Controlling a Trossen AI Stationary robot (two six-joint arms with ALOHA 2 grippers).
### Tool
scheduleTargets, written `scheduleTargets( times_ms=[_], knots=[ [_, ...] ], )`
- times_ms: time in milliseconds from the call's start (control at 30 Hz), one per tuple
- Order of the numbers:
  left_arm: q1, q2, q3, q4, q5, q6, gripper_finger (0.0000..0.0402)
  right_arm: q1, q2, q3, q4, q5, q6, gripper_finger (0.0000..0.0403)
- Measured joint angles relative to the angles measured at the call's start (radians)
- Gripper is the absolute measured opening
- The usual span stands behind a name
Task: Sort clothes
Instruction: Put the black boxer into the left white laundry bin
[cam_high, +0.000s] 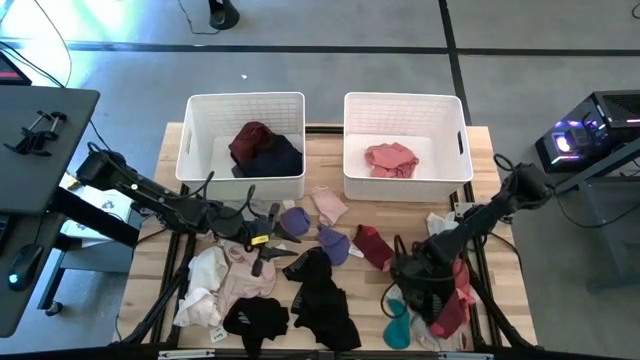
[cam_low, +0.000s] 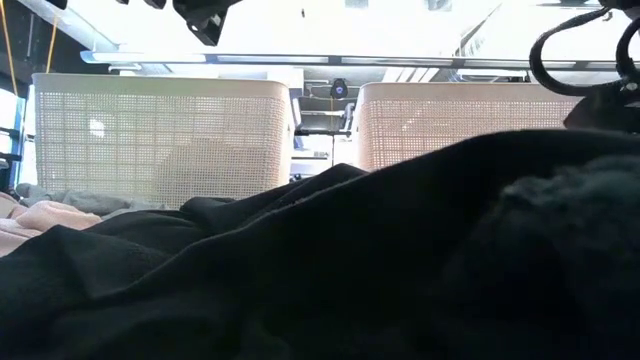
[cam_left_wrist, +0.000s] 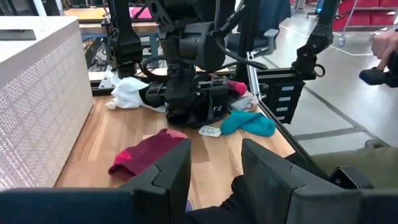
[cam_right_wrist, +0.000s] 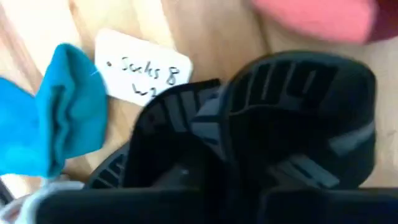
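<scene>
— Black cloth is most of what the table-level camera gives me, with the two bins behind it. Where is the right hand (cam_high: 415, 285)?

— Down on the counter (cam_high: 385, 215) at its right front, pressed into a black garment (cam_right_wrist: 249, 124) with grey lettering. A teal sock (cam_right_wrist: 62, 118) lies just beside it, next to a white tag (cam_right_wrist: 144, 76) with handwriting on it.

— Is it clamped on that garment?

— I cannot tell. The cloth is bunched right up against the wrist camera and hides the grip.

— And the left hand (cam_high: 272, 238)?

— Above the middle of the counter, its fingers (cam_left_wrist: 171, 180) apart and holding nothing. A lavender garment (cam_high: 295, 222) is just beside it, and a maroon sock (cam_left_wrist: 146, 152) lies on the wood ahead of it.

— The rest of the clothes?

— The left bin (cam_high: 198, 140) holds maroon and navy pieces (cam_high: 262, 148). The right bin (cam_high: 355, 150) holds a pink garment (cam_high: 390, 158). Loose along the front of the counter are a black heap (cam_high: 320, 295), a pale pink piece (cam_high: 240, 280) and a white piece (cam_high: 200, 285).
</scene>
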Motion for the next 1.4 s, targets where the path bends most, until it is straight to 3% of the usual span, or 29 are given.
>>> scheduleTargets(
  times_ms=[67, 267, 400, 567, 700, 800, 1033, 1200, 1400],
  knots=[
    [0.000, 0.000, 0.000, -0.001, 0.000, -0.001, 0.0129, -0.007, -0.016, 0.024, -0.031, 0.022, -0.017, 0.0009],
    [0.000, 0.000, 0.000, -0.001, 0.000, -0.024, 0.0129, 0.005, -0.105, 0.200, -0.298, 0.156, -0.018, 0.0009],
    [0.000, 0.000, 0.000, -0.001, 0.000, -0.024, 0.0129, 0.034, -0.181, 0.351, -0.443, 0.333, -0.026, 0.0006],
    [0.000, 0.000, 0.001, -0.005, 0.000, -0.024, 0.0129, 0.067, -0.250, 0.519, -0.555, 0.654, -0.033, 0.0005],
    [0.000, 0.000, 0.001, -0.005, 0.000, -0.007, 0.0129, 0.069, -0.270, 0.609, -0.550, 0.849, -0.091, 0.0003],
    [0.000, 0.001, 0.001, -0.003, -0.001, 0.001, 0.0129, 0.061, -0.271, 0.640, -0.518, 0.928, -0.131, 0.0004],
    [0.000, 0.043, 0.001, 0.108, -0.100, 0.119, 0.0129, -0.051, -0.253, 0.521, -0.177, 0.772, -0.310, 0.0002],
    [0.000, 0.161, 0.002, 0.360, -0.106, 0.277, 0.0129, -0.131, -0.217, 0.401, 0.253, 0.637, -0.572, 0.0001],
    [0.018, 0.326, 0.011, 0.673, -0.106, 0.375, 0.0134, -0.216, -0.133, 0.314, 0.648, 0.485, -0.764, 0.0001]
  ],
)
